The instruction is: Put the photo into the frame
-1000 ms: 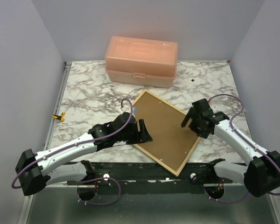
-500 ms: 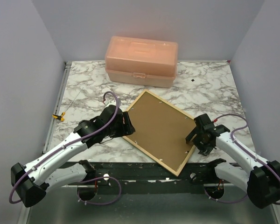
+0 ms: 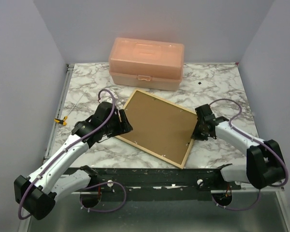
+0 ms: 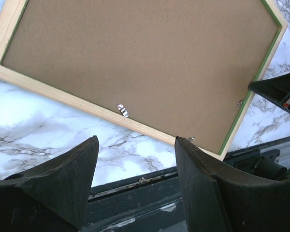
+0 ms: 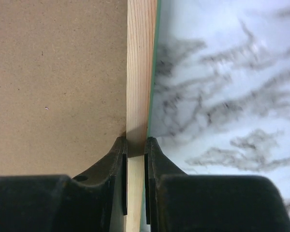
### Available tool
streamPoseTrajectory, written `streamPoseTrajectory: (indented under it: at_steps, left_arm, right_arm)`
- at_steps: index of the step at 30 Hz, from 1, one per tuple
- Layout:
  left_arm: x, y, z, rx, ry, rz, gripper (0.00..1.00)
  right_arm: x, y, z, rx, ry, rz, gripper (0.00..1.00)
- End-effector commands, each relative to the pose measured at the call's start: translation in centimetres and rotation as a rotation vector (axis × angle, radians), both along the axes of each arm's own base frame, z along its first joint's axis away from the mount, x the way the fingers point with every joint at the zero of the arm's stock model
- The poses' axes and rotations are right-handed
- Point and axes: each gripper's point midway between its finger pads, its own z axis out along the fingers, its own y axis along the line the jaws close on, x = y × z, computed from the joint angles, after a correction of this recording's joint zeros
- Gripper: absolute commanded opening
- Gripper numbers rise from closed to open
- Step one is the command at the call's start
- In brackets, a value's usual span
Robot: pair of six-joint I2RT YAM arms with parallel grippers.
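Right wrist view: the right tool (image 5: 135, 145) is pinched onto the thin pale-wood rail of the rectangular green-edged picture frame (image 5: 137, 72). It lies back up, brown fibreboard backing (image 5: 58, 72) showing, askew near the middle of the marble worktop's (image 5: 222, 96) front edge. The left tool (image 4: 135, 142) hangs over the frame's left end, fingers spread. It looks clear of the wood, though I can't be sure.

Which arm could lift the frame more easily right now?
The right. The right pincer is clamped on the frame at its wooden edge, so it could probably just lift. The left pincer hangs open by the opposite side, holding nothing.
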Motion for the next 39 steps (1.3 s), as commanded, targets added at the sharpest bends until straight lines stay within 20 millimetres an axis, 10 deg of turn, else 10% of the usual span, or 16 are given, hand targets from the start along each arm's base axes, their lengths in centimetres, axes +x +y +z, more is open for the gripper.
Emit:
streamPoseTrajectory:
  at_steps: [1, 14, 18, 23, 33, 39]
  left_arm:
    - [1.2, 1.3, -0.6, 0.003, 0.005, -0.005, 0.66]
    - [6.4, 9.1, -9.4, 0.173, 0.217, 0.261, 0.66]
    - [6.5, 10.7, -11.3, 0.215, 0.294, 0.293, 0.66]
    - [5.8, 10.4, -12.6, 0.2, 0.335, 0.242, 0.65]
    - [3.8, 7.0, -12.7, 0.018, 0.359, 0.117, 0.63]
    - [3.8, 9.1, -11.4, 0.101, 0.269, 0.215, 0.63]
  right_arm:
    - [5.3, 1.6, 2.0, -0.024, -0.139, 0.199, 0.01]
    - [6.6, 2.0, 1.2, -0.112, 0.001, 0.486, 0.09]
    - [6.6, 1.5, 0.9, -0.131, 0.04, 0.396, 0.61]
    - [6.2, 1.8, 1.4, -0.091, 0.035, 0.307, 0.84]
    - [3.2, 6.7, 0.6, 0.213, 0.095, 0.388, 0.84]
    - [3.2, 9.3, 0.2, 0.308, 0.128, 0.485, 0.75]
